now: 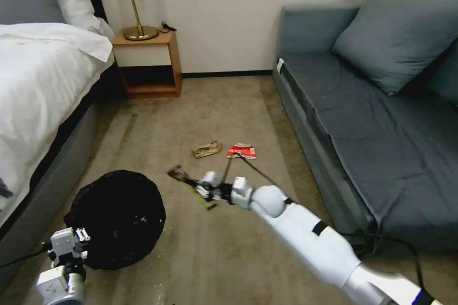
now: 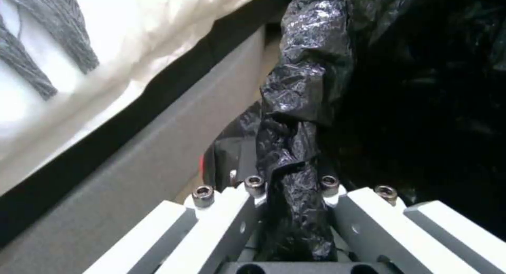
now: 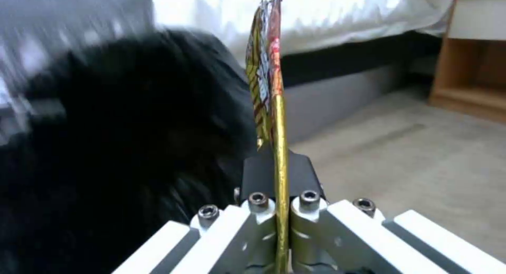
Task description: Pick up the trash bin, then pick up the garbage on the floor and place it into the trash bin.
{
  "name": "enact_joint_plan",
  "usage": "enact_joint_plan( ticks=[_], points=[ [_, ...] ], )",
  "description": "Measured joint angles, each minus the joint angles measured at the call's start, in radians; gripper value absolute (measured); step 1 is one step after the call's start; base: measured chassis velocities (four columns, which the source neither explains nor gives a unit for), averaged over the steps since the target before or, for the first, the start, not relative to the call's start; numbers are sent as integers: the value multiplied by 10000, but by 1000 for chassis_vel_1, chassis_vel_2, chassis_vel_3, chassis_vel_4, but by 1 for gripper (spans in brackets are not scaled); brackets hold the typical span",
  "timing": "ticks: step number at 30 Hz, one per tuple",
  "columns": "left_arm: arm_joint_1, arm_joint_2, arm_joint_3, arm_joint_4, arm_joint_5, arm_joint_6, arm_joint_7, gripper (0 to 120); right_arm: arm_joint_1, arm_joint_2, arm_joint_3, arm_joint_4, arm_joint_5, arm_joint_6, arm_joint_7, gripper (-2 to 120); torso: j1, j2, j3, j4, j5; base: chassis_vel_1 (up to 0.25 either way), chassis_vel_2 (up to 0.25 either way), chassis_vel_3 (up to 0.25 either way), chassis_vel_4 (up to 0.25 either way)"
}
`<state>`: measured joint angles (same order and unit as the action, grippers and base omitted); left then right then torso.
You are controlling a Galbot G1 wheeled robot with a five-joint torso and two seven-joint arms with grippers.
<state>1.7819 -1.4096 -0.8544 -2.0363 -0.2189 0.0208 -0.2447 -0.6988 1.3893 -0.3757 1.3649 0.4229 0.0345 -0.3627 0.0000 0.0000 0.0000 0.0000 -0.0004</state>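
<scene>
The trash bin, lined with a black bag, stands at the lower left beside the bed. My left gripper is shut on the bag's rim at the bin's near edge. My right gripper is shut on the yellow-brown snack wrapper, holding it above the carpet to the right of the bin. In the right wrist view the wrapper stands edge-on between the closed fingers, with the black bin just beyond. A tan paper wad and a red-white packet lie on the floor farther off.
A bed with white bedding runs along the left. A wooden nightstand with a lamp stands at the back wall. A grey-blue sofa fills the right. Open carpet lies between them.
</scene>
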Motion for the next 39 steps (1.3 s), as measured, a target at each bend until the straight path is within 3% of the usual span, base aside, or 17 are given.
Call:
enact_joint_plan(
  ticks=[10, 16, 28, 39],
  points=[
    [-224, -122, 56, 144, -88, -35, -214, 3, -139, 2197, -681, -793, 71, 46, 1174, 0, 0, 0, 0, 3, 3, 0, 0, 0, 0],
    [-195, -1, -196, -206, -791, -40, -279, 3, -301, 2258, -801, -1315, -252, 82, 1300, 0, 0, 0, 0, -1, 3, 0, 0, 0, 0],
    [-122, 65, -243, -253, -972, 34, -276, 3, -100, 2214, -1169, -2200, -976, 131, 1970, 0, 0, 0, 0, -1, 3, 0, 0, 0, 0],
    [-250, -126, -10, 76, -639, 93, -207, 3, 135, 2193, -1340, -1904, -872, 127, 1941, 39, 0, 0, 0, -1, 4, 0, 0, 0, 0]
  ],
)
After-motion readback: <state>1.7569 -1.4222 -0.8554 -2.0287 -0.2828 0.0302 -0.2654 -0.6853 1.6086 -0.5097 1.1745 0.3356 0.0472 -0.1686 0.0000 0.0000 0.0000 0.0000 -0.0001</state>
